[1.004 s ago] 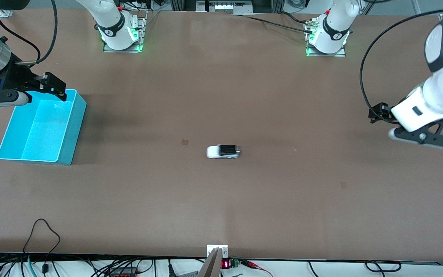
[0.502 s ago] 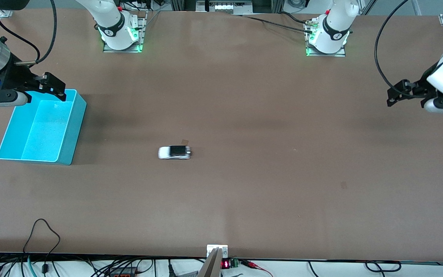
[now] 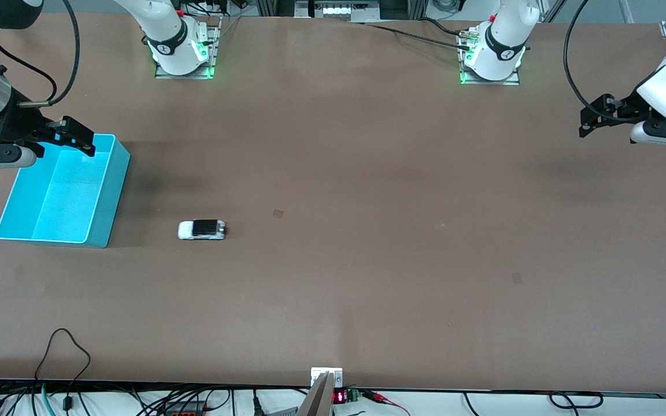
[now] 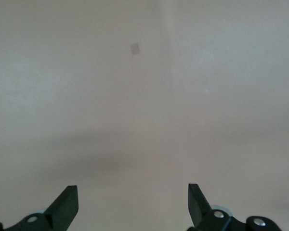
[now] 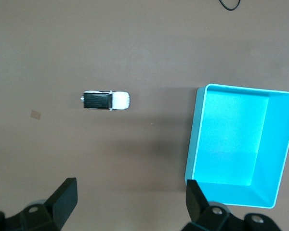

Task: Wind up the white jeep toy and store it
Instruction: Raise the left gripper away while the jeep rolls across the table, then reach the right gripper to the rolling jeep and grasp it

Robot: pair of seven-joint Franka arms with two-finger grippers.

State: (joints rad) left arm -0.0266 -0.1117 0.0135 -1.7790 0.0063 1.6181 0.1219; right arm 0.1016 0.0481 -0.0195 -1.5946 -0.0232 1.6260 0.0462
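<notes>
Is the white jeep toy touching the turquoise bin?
Apart. The front view shows bare table between the white jeep toy and the turquoise bin.

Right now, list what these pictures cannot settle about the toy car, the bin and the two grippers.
- Toy car: too small in the front and right wrist views to show any winding part.
- Bin: the right gripper covers one corner in the front view.
- Left gripper: the wrist view's edge cuts off all but its open fingertips; car and bin absent there.
</notes>
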